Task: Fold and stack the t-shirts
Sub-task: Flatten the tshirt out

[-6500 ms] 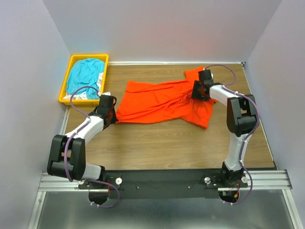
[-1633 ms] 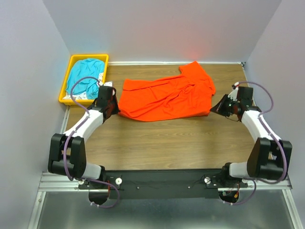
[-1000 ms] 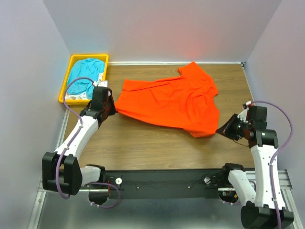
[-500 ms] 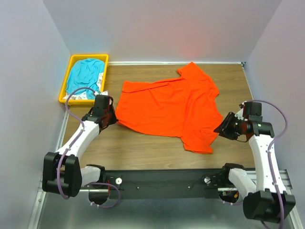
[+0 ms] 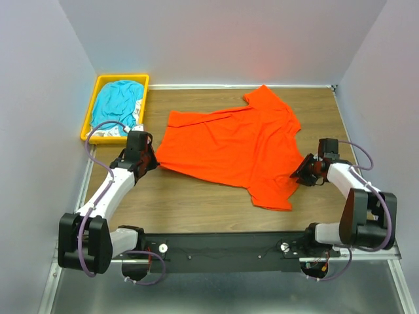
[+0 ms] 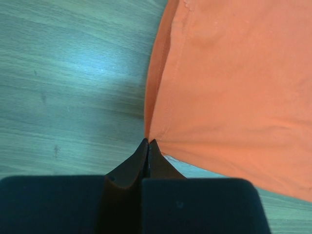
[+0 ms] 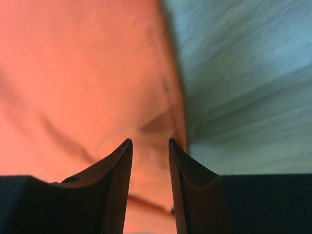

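Pinching the near-left corner of the orange-red t-shirt (image 5: 236,144), the left gripper (image 6: 147,142) is clamped tight on cloth. At that shirt's right edge, the right gripper (image 7: 150,142) has its 2 fingers parted, holding nothing. The shirt lies spread on the worktop (image 5: 196,209). Beyond its left end, the yellow bin (image 5: 90,111) holds the teal-blue t-shirt (image 5: 114,104) and white fabric (image 5: 136,112).
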You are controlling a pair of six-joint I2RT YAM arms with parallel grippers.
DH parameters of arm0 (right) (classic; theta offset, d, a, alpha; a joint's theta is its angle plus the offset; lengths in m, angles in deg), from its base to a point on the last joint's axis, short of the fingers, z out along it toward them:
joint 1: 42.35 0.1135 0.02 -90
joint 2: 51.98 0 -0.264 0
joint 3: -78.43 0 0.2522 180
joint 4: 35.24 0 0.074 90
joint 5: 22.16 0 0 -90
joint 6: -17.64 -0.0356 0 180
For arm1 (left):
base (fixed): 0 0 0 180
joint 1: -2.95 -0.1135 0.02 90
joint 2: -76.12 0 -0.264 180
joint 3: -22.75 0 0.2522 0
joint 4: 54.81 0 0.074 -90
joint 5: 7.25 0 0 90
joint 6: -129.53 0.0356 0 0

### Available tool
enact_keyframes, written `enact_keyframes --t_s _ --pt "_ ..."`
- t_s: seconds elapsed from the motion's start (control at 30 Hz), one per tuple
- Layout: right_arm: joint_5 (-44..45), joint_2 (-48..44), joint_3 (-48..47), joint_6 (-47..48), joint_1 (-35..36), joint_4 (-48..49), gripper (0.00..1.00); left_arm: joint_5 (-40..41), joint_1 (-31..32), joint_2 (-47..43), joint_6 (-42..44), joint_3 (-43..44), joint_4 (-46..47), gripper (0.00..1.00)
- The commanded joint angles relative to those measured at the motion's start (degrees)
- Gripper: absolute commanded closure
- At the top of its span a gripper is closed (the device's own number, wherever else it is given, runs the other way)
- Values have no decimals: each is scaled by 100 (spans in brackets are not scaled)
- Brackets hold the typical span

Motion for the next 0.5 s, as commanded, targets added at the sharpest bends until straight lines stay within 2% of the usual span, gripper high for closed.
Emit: enact_keyframes --t_s 0.0,0.1,0.2,0.3,0.4,0.43,0.47 --pt "953 468 -55 -296 -41 855 57 260 -93 -7 -40 -122 271 100" --pt "1470 707 -152 -314 -119 838 57 243 -128 107 -40 -184 359 100" --pt "1754 540 -143 -158 -181 715 57 200 -137 160 -66 -289 421 100" --pt "1275 172 -319 334 -181 425 56 146 -137 134 -58 -324 447 100" --pt "631 -346 -416 634 -42 118 53 155 -137 28 -40 -333 491 87" --pt "587 -461 -434 652 211 13 53 146 -146 2 4 -298 500 74" --pt "612 -654 -486 652 388 -223 53 155 -146 -24 30 -263 491 72"
